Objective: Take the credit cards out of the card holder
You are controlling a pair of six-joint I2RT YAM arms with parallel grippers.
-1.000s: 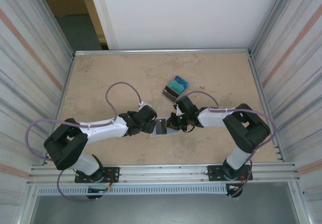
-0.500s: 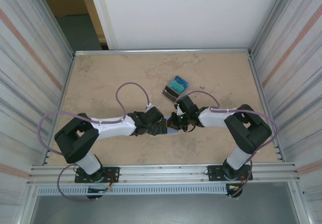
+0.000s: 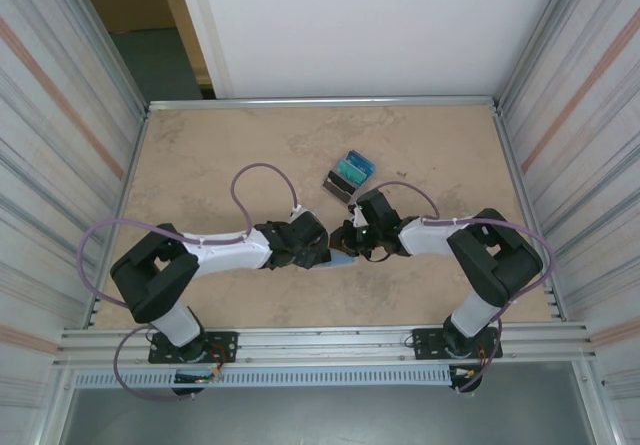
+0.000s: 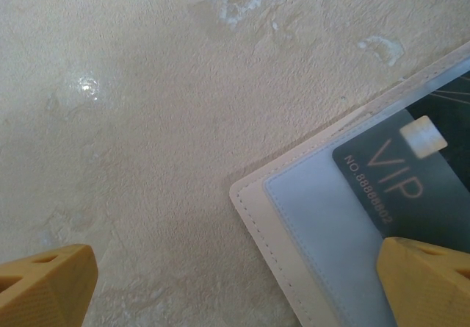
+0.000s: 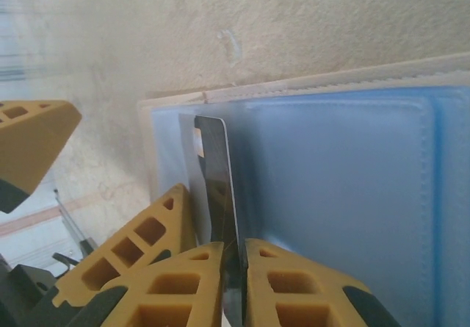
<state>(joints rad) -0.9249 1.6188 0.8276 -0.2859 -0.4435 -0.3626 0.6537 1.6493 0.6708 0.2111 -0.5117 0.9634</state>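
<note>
— The right arm's fingers (image 5: 213,261), what have they got?
— They're pinched on the edge of a dark card (image 5: 215,169), seen nearly edge-on over the card holder (image 5: 345,173). I'd say nipping the edge is how they mean to slide it free.
— And the holder?
— Lying open on the table (image 3: 220,155), pale blue inside up, between the two arms. The left arm's fingers (image 4: 424,279) are spread wide and hold nothing. One tip sits over the holder, I'd guess to pin it down.
— Other cards?
— A small pile (image 3: 350,175) just beyond, lying apart.
</note>
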